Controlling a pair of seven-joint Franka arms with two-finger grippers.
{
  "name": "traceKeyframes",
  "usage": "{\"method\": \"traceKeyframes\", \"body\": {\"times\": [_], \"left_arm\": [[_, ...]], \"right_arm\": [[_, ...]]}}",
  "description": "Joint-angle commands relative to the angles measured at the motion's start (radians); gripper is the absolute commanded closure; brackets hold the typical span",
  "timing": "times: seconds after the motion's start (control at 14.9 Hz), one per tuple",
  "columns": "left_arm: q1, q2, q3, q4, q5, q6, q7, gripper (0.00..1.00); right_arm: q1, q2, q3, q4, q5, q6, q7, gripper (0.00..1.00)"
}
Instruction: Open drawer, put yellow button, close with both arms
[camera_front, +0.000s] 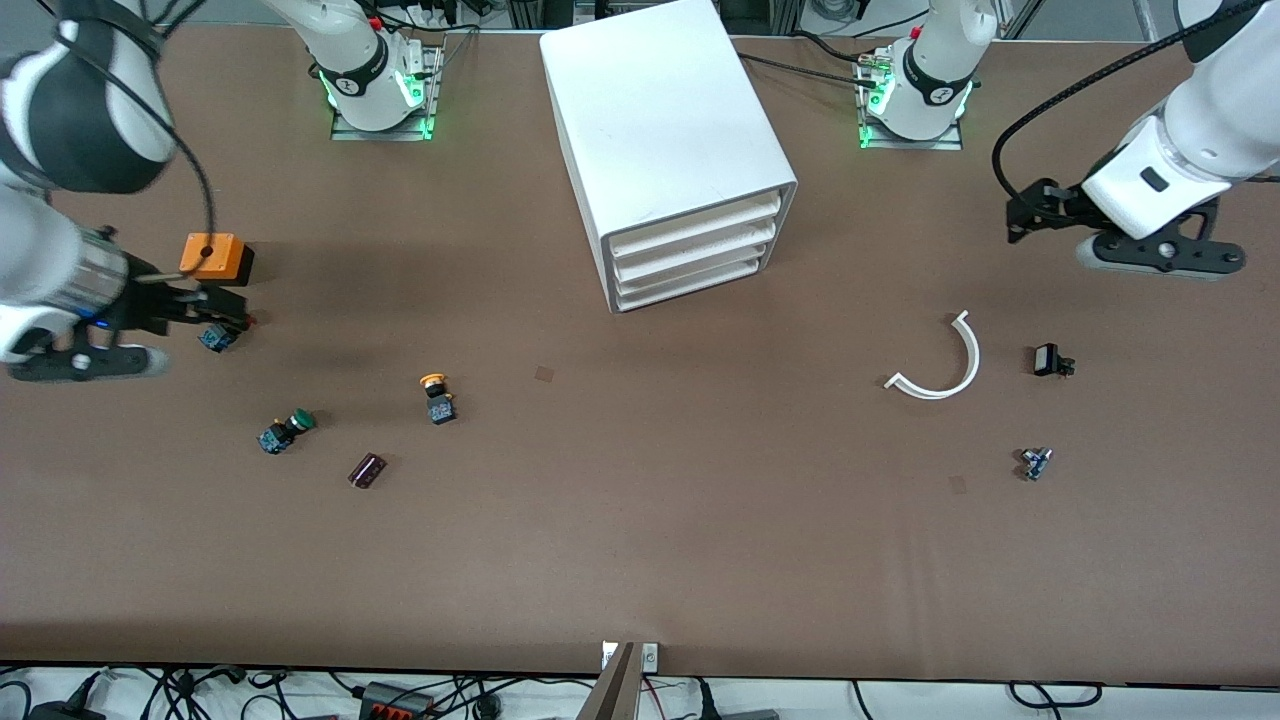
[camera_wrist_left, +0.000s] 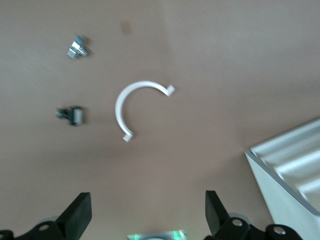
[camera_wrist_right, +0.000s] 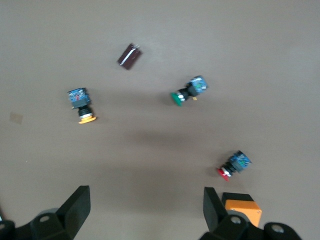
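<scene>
The white cabinet (camera_front: 660, 130) stands at the middle of the table near the robots' bases. Its top drawer (camera_front: 700, 228) is shut, as are the two below it. The cabinet's corner shows in the left wrist view (camera_wrist_left: 290, 170). The yellow button (camera_front: 437, 397) lies on the table toward the right arm's end, and also shows in the right wrist view (camera_wrist_right: 82, 105). My right gripper (camera_front: 80, 362) (camera_wrist_right: 145, 195) is open and empty over the table beside the red button. My left gripper (camera_front: 1160, 255) (camera_wrist_left: 147, 200) is open and empty over bare table at the left arm's end.
A red button (camera_front: 218, 335), a green button (camera_front: 287, 430), an orange box (camera_front: 212, 257) and a small maroon piece (camera_front: 367, 469) lie around the yellow button. A white curved strip (camera_front: 945, 360), a small black part (camera_front: 1049, 360) and a small metal part (camera_front: 1035, 462) lie near the left arm.
</scene>
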Motion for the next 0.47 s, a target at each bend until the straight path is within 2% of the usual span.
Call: {"method": "traceKeyframes", "body": {"times": [0.0, 0.13, 0.4], "left_arm": [[-0.011, 0.042, -0.008, 0.028, -0.055, -0.095, 0.017, 0.0], [-0.017, 0.065, -0.009, 0.027, -0.13, -0.121, 0.019, 0.0], [-0.023, 0.145, -0.012, 0.024, -0.351, -0.186, 0.037, 0.0]], "right_arm": [[0.037, 0.016, -0.001, 0.002, 0.0, 0.028, 0.005, 0.0], [0.048, 0.037, -0.001, 0.002, 0.0, 0.074, -0.001, 0.0], [0.092, 0.1, 0.0, 0.002, 0.0, 0.1, -0.008, 0.0]]}}
